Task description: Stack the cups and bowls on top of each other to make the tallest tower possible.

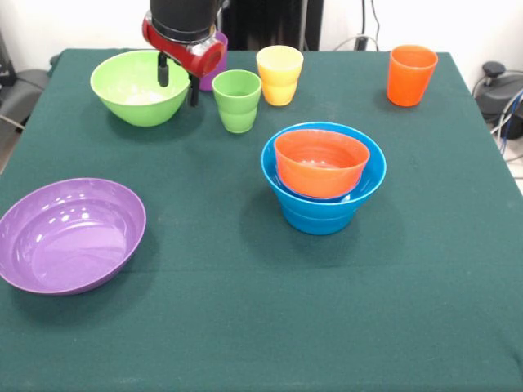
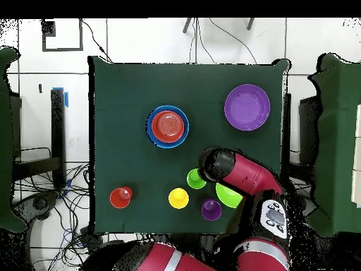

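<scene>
The jaws of the gripper [image 1: 178, 86] were held apart and empty, straddling the lime green bowl's [image 1: 131, 90] rim.

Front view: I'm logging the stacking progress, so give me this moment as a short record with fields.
gripper: open, above the lime green bowl, holding nothing
stack so far: orange bowl nested in blue bowls
purple bowl: alone, flat, near left
green cup: upright, beside yellow cup
orange cup: alone, far right
purple cup: mostly hidden behind the gripper
</scene>
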